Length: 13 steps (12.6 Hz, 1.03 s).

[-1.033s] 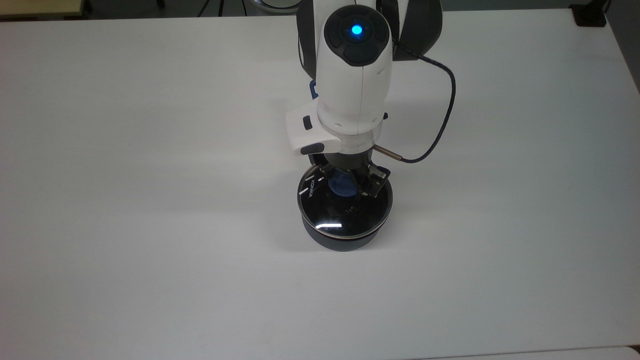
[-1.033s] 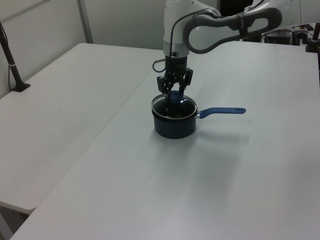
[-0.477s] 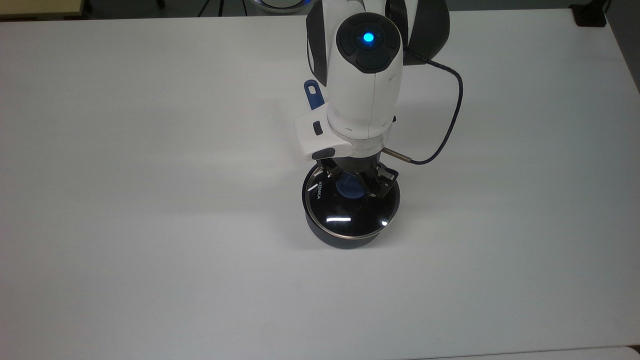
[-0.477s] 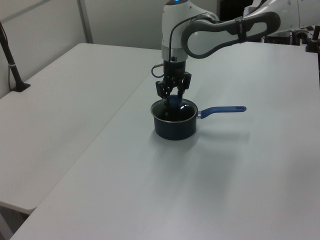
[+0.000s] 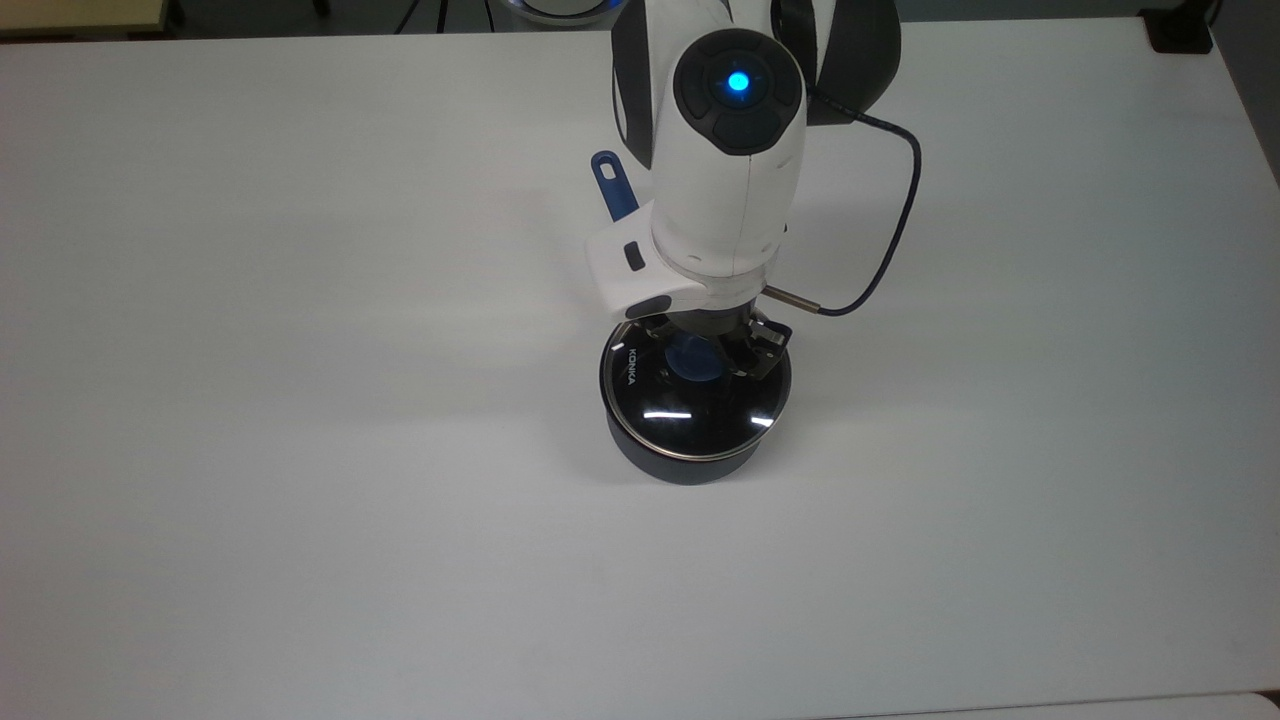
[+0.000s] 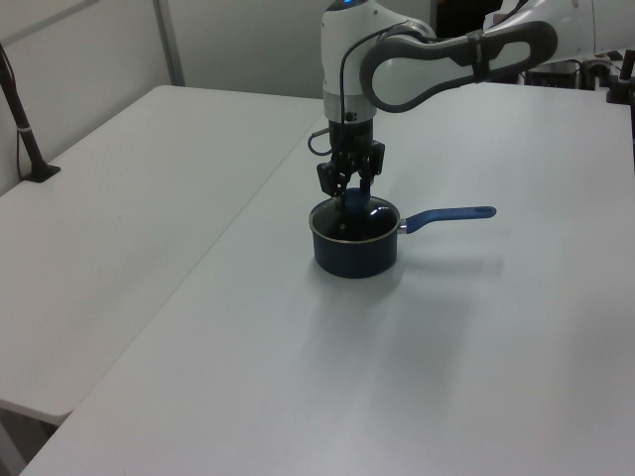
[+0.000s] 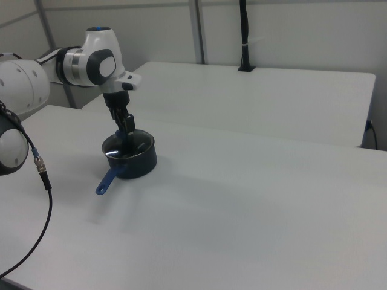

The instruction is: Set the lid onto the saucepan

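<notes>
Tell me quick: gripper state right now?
Gripper: fingers straddle the blue knob of the lid, which sits on the saucepan; they are clamped on it.

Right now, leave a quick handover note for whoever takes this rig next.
Pincer: straddling the blue knob of the lid; it grips the knob.
Lid: flat on the saucepan, rim to rim, in the top view and the left view.
Saucepan: on the white table, handle pointing to the left view's right.
Done: lid looks seated.
Left: open, lift clear, check the lid stays.
</notes>
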Tool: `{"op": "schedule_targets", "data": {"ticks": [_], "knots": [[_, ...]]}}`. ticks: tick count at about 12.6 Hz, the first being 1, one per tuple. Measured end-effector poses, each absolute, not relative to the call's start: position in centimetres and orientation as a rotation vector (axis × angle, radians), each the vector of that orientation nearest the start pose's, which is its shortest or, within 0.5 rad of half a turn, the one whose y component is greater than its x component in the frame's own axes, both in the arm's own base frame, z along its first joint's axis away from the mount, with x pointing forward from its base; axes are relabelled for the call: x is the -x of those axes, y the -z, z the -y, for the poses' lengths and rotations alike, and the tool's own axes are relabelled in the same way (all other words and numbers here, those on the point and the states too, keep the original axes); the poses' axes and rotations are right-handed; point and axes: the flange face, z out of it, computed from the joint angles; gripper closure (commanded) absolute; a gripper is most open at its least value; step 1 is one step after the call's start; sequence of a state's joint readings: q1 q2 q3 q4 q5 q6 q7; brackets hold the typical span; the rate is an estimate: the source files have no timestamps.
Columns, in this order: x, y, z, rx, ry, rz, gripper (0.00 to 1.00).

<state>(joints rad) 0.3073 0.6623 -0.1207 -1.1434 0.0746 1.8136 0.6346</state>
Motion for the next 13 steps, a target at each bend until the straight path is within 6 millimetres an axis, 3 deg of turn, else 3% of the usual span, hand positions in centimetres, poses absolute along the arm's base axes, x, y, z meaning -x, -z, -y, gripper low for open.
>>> {"op": "schedule_targets", "data": {"ticks": [6, 10, 11, 12, 13], "knots": [[-72.3, -41.8, -15.5, 3.081, 0.022, -0.687, 0.54], [-71.2, -41.8, -13.6, 3.13, -0.013, -0.57, 0.53], [-70.7, -41.8, -13.0, 3.138, -0.031, -0.552, 0.41], [-70.2, -41.8, -12.5, 3.143, -0.048, -0.54, 0.22], [-69.7, -41.8, -12.2, 3.145, -0.061, -0.536, 0.16]]}}
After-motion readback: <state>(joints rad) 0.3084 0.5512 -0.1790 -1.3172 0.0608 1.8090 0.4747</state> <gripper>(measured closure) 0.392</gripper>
